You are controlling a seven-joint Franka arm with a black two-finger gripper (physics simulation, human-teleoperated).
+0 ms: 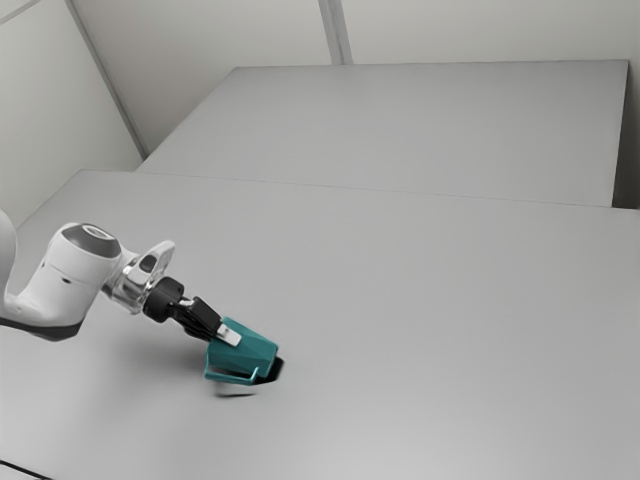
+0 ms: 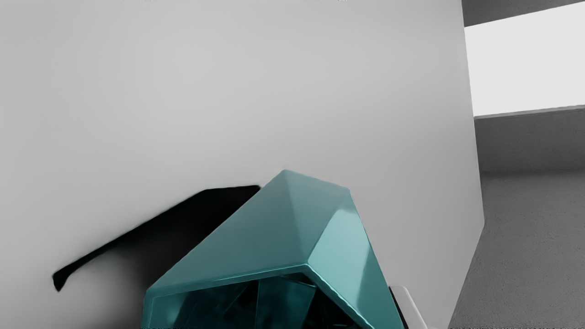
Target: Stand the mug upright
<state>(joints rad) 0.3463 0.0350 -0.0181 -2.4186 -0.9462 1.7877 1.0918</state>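
The gripper [image 1: 229,335] reaches down toward the exterior view's right, with a pale fingertip lying against the upper side of the teal mug [image 1: 246,350]. The mug is tilted, its handle [image 1: 232,379] along its lower side and a detached shadow beneath. In the wrist view the angular mug [image 2: 256,228] has its mouth facing the camera, dark inside. There the gripper [image 2: 379,315] is shut on the mug's wall, a pale fingertip outside it; the other finger is hidden by the mug.
The grey table [image 1: 430,300] extends around the mug, with a second grey surface [image 1: 420,125] behind it. A black shadow [image 2: 183,228] lies beside the mug. A thin dark cable [image 1: 22,469] lies at the exterior view's lower left corner.
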